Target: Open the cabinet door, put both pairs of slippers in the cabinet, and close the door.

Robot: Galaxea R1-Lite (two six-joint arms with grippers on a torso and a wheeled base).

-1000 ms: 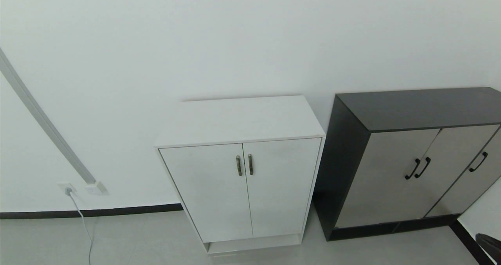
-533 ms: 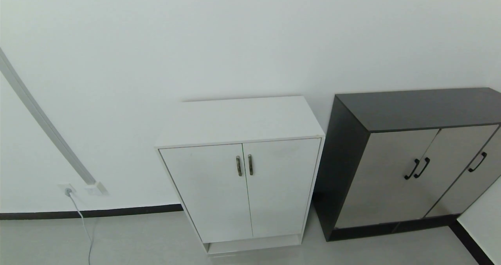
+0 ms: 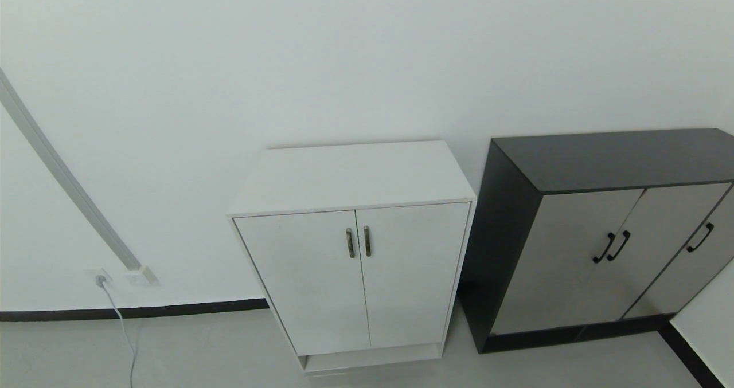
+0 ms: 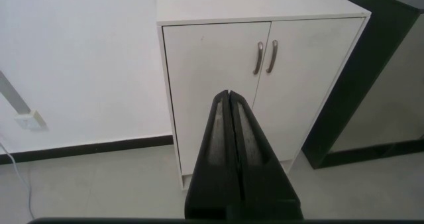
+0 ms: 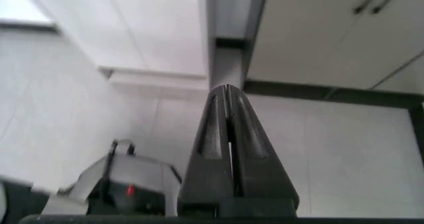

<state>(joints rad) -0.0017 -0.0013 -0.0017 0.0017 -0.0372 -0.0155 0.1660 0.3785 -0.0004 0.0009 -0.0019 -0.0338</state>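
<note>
- The white cabinet (image 3: 350,176) looks to me like smooth laminated board, matt, with only a faint sheen on the doors.
- Its handles (image 3: 350,242) read as dull brushed metal.
- The dark cabinet (image 3: 608,159) has a matt black top and side. Its grey doors (image 3: 573,262) are glossier, and I see soft reflections in them.
- The floor (image 3: 200,348) is smooth grey tile with a low sheen.
- The wall (image 3: 287,61) is flat, matt white paint.
- The left gripper (image 4: 228,95) and right gripper (image 5: 228,90) look like smooth black plastic, catching a little light along the edges.
</note>
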